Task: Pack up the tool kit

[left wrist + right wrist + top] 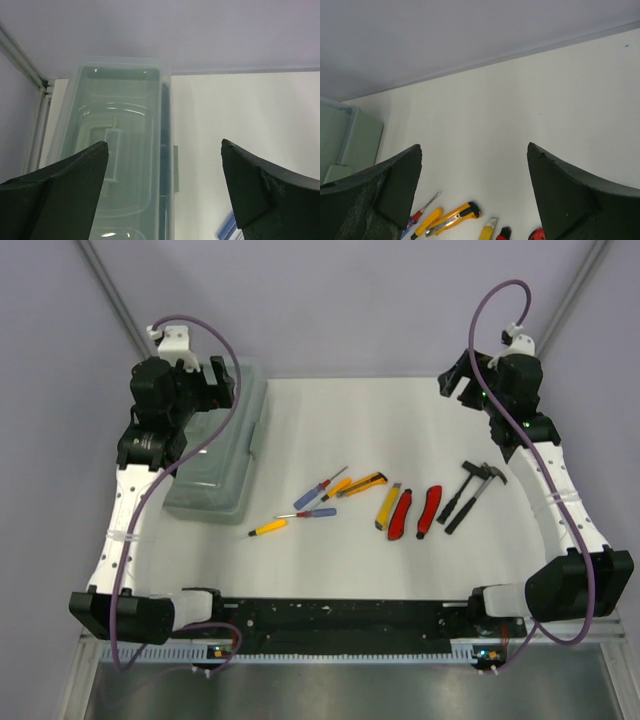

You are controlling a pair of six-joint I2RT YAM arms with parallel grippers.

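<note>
The pale green toolbox (218,455) lies closed at the table's left, its translucent lid (120,150) in the left part of the left wrist view. My left gripper (215,380) is open and empty above the box's far end. My right gripper (455,380) is open and empty, raised at the far right. On the table lie several small screwdrivers (320,487), two yellow utility knives (362,483) (388,506), two red utility knives and two black hammers (470,492). The right wrist view shows a yellow knife (452,217) and screwdriver (422,207) below the fingers.
White table with purple-grey walls behind and at both sides. A black rail (340,615) runs along the near edge between the arm bases. Purple cables loop over both arms.
</note>
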